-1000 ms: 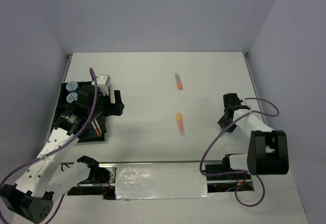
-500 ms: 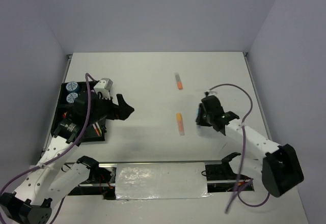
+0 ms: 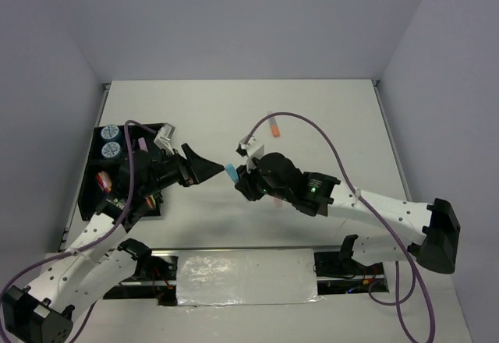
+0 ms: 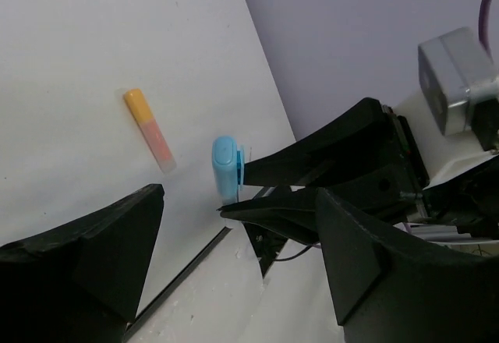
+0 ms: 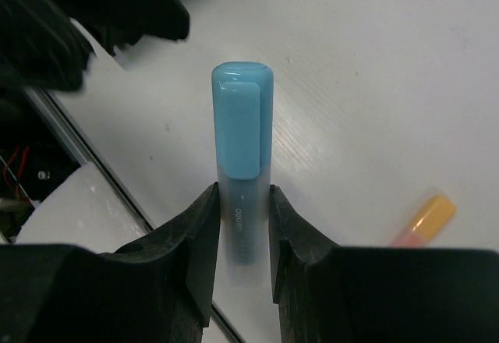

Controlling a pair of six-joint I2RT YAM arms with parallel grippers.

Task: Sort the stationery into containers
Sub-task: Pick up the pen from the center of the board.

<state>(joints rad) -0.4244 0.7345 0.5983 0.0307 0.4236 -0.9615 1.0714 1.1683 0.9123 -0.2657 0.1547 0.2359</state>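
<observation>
The light-blue highlighter is clamped by the right gripper near the centre of the top view. The left gripper is held spread apart just left of it, beside the black organiser tray.

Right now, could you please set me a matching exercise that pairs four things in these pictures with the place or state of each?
Things:
1. light-blue stick
2. pink-orange highlighter
3. patterned rolls
4. left gripper

Places or states:
A. open, holding nothing
B. lying on the table
C. at the far end of the black tray
D. clamped in the right gripper

Pairs: 1-D, 2-B, 3-C, 4-A
</observation>
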